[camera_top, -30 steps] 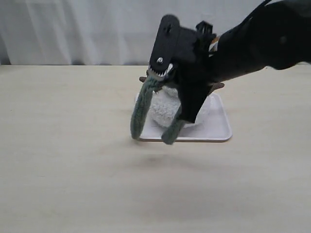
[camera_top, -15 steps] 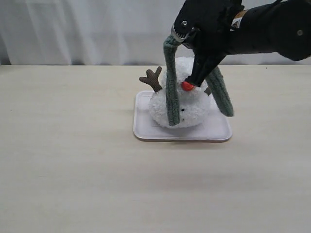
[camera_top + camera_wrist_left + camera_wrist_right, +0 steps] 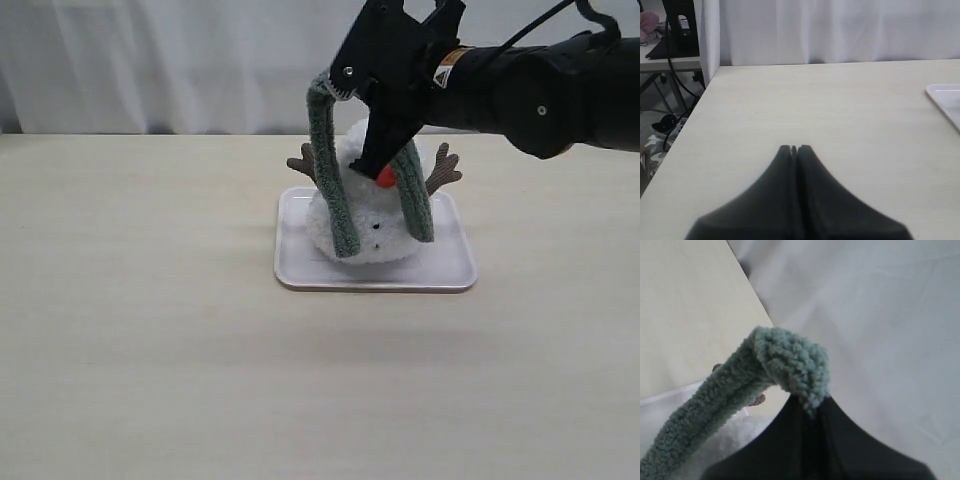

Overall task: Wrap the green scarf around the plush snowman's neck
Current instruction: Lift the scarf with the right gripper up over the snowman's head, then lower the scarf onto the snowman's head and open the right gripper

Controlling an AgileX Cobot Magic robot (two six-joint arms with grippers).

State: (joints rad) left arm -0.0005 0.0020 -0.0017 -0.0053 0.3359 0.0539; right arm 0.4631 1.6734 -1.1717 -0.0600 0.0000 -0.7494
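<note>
- Hung in two strands down the front of the fluffy white two-ball plush snowman [image 3: 378, 215]: long grey-green ribbed knitted scarf [image 3: 330, 190], fold lifted above the snowman's head.
- Not yet wrapped round the snowman's neck, itself hidden behind strands and arm.
- Pinching the scarf's fold between closed fingers, above the snowman: black right gripper [image 3: 338, 82].
- Pressed together on nothing, well apart from the snowman: black left gripper [image 3: 794, 148].
- Under the snowman: white rounded tray [image 3: 450, 272].
- Risk of toppling the snowman if a strand snags the orange nose [image 3: 385, 178]; risk of the scarf falling in front if let go here.
</note>
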